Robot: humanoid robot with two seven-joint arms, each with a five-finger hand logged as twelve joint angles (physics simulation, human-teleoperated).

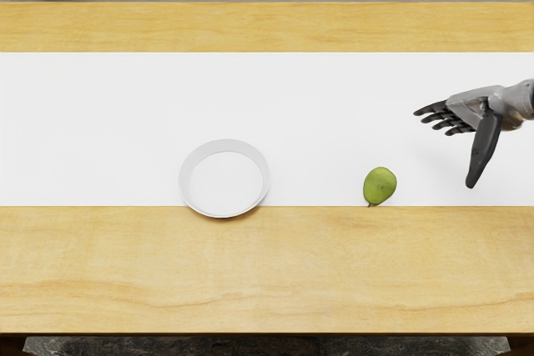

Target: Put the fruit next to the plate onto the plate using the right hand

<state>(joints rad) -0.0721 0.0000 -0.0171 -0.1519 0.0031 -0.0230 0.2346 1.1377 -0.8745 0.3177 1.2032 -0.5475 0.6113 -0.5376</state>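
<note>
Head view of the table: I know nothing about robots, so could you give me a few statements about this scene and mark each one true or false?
1. The green fruit lies on the white plate. False: it lies on the table to the plate's right, apart from it.
2. The right hand has its fingers spread and holds nothing. True.
3. The right hand is touching the fruit. False: it is apart from it, further right and higher in the picture.
4. Only one arm shows, coming in from the right edge. True.
</note>
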